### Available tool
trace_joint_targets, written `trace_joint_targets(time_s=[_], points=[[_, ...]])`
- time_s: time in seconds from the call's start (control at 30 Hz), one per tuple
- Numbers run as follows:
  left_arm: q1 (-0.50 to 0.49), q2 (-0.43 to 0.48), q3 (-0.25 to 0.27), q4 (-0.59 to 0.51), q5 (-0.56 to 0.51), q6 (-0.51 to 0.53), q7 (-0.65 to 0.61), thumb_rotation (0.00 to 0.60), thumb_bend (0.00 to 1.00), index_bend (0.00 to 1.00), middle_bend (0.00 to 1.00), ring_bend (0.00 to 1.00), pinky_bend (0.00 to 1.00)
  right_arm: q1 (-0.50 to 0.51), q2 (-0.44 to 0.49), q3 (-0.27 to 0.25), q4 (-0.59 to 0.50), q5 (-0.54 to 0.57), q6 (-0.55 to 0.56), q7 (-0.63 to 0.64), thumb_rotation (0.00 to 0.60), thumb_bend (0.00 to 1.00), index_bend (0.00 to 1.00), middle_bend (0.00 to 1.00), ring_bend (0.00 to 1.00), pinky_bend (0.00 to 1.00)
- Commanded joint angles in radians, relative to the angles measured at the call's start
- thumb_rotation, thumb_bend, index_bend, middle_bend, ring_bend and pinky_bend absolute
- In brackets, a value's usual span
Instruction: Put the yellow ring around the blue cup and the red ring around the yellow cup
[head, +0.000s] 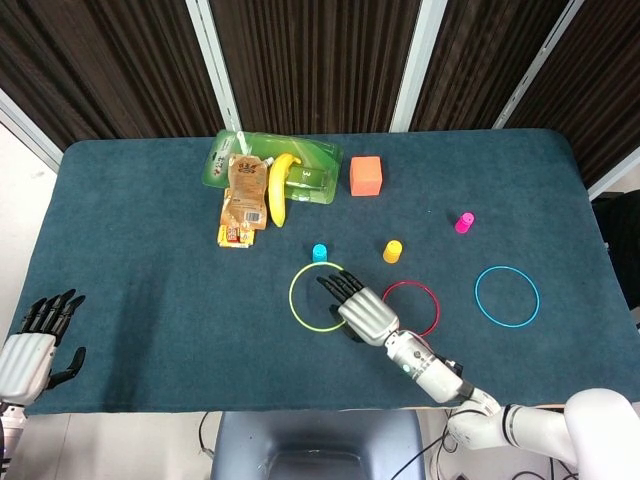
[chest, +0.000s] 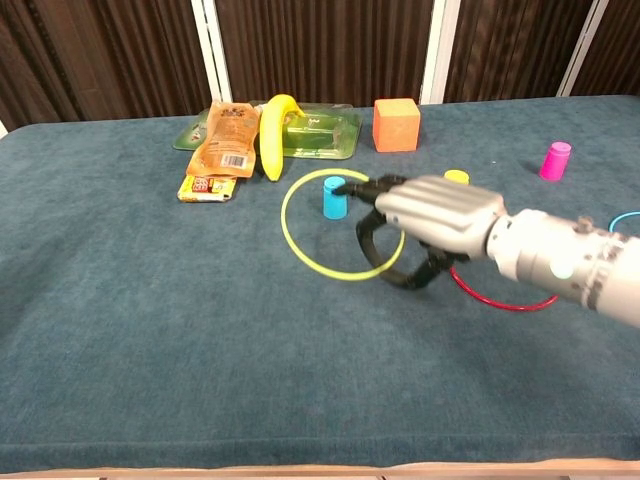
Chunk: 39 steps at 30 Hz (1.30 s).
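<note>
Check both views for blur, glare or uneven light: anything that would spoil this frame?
Chest view: the right hand, its forearm and the yellow ring look slightly motion-smeared, while the blue cup stays sharp. Head view: even light with soft shadows, everything crisp, no glare on the blue table cloth; the left hand sits at the frame's edge.
</note>
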<state>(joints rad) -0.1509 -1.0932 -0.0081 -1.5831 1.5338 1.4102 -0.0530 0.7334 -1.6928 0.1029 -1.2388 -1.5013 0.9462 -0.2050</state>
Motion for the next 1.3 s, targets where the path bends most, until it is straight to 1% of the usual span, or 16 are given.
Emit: trace_joint_targets(time_s=[0.03, 0.17, 0.23, 0.33, 0.37, 0.43, 0.5, 0.6, 0.7, 0.8, 0.9, 0.93, 0.97, 1.03, 1.13, 1.3], points=[[-0.002, -0.002, 0.000, -0.001, 0.000, -0.003, 0.003, 0.600, 0.45, 0.00, 0.00, 0.00, 0.00, 0.049, -0.013, 0.072, 0.048, 0.074, -0.054, -0.019, 0.600, 0.52, 0.80, 0.06, 0.00, 0.00], [0.000, -0.001, 0.001, -0.008, -0.002, -0.002, 0.013, 0.600, 0.45, 0.00, 0.00, 0.00, 0.00, 0.117, -0.052, 0.134, 0.144, 0.143, -0.128, -0.039, 0.600, 0.52, 0.80, 0.06, 0.00, 0.00], [-0.001, -0.002, 0.000, -0.010, -0.005, -0.004, 0.017, 0.600, 0.45, 0.00, 0.00, 0.00, 0.00, 0.147, -0.076, 0.148, 0.191, 0.162, -0.155, -0.043, 0.600, 0.52, 0.79, 0.06, 0.00, 0.00], [-0.005, -0.002, -0.004, -0.008, -0.012, -0.012, 0.016, 0.600, 0.45, 0.00, 0.00, 0.00, 0.00, 0.173, -0.102, 0.149, 0.237, 0.173, -0.176, -0.045, 0.600, 0.52, 0.77, 0.06, 0.00, 0.00], [-0.006, -0.002, -0.004, -0.007, -0.014, -0.014, 0.015, 0.600, 0.45, 0.00, 0.00, 0.00, 0.00, 0.178, -0.108, 0.147, 0.246, 0.177, -0.181, -0.048, 0.600, 0.52, 0.74, 0.06, 0.00, 0.00], [-0.008, -0.002, -0.004, -0.005, -0.015, -0.017, 0.013, 0.600, 0.45, 0.00, 0.00, 0.00, 0.00, 0.183, -0.115, 0.146, 0.259, 0.201, -0.200, -0.068, 0.600, 0.52, 0.62, 0.06, 0.00, 0.00], [-0.006, -0.001, -0.003, -0.005, -0.014, -0.015, 0.011, 0.600, 0.45, 0.00, 0.00, 0.00, 0.00, 0.182, -0.114, 0.145, 0.254, 0.220, -0.208, -0.081, 0.600, 0.52, 0.47, 0.06, 0.00, 0.00], [-0.004, 0.000, -0.003, -0.005, -0.010, -0.008, 0.006, 0.600, 0.45, 0.00, 0.00, 0.00, 0.00, 0.173, -0.100, 0.139, 0.233, 0.244, -0.207, -0.102, 0.600, 0.46, 0.35, 0.03, 0.00, 0.00], [-0.002, 0.001, -0.002, -0.005, -0.005, -0.004, 0.004, 0.600, 0.45, 0.00, 0.00, 0.00, 0.00, 0.147, -0.067, 0.128, 0.185, 0.247, -0.174, -0.109, 0.600, 0.41, 0.29, 0.02, 0.00, 0.00], [0.002, 0.003, 0.001, -0.007, 0.001, 0.004, 0.001, 0.600, 0.45, 0.00, 0.00, 0.00, 0.00, 0.087, 0.004, 0.091, 0.072, 0.197, -0.084, -0.082, 0.600, 0.40, 0.30, 0.02, 0.00, 0.00], [0.005, 0.003, 0.001, -0.005, 0.005, 0.015, -0.002, 0.600, 0.45, 0.00, 0.00, 0.00, 0.00, -0.010, 0.117, -0.001, -0.082, 0.086, 0.042, -0.022, 0.600, 0.40, 0.36, 0.02, 0.00, 0.00], [0.005, 0.002, 0.000, -0.004, 0.004, 0.014, -0.001, 0.600, 0.45, 0.00, 0.00, 0.00, 0.00, -0.048, 0.164, -0.044, -0.133, 0.046, 0.084, -0.005, 0.600, 0.40, 0.38, 0.02, 0.00, 0.00], [0.004, 0.001, 0.000, -0.004, 0.002, 0.012, 0.000, 0.600, 0.45, 0.00, 0.00, 0.00, 0.00, -0.074, 0.195, -0.074, -0.161, 0.019, 0.115, 0.003, 0.600, 0.40, 0.40, 0.02, 0.00, 0.00], [0.000, -0.002, -0.001, -0.004, -0.003, 0.002, 0.006, 0.600, 0.45, 0.00, 0.00, 0.00, 0.00, -0.128, 0.245, -0.130, -0.199, -0.030, 0.179, 0.006, 0.600, 0.40, 0.42, 0.02, 0.00, 0.00], [-0.003, -0.006, 0.000, -0.008, -0.005, -0.007, 0.018, 0.600, 0.45, 0.00, 0.00, 0.00, 0.00, -0.186, 0.282, -0.174, -0.210, -0.064, 0.244, 0.023, 0.600, 0.40, 0.43, 0.02, 0.00, 0.00], [-0.003, -0.010, 0.002, -0.014, 0.001, -0.004, 0.033, 0.600, 0.45, 0.00, 0.00, 0.00, 0.00, -0.243, 0.303, -0.200, -0.181, -0.066, 0.281, 0.049, 0.600, 0.40, 0.45, 0.03, 0.00, 0.00]])
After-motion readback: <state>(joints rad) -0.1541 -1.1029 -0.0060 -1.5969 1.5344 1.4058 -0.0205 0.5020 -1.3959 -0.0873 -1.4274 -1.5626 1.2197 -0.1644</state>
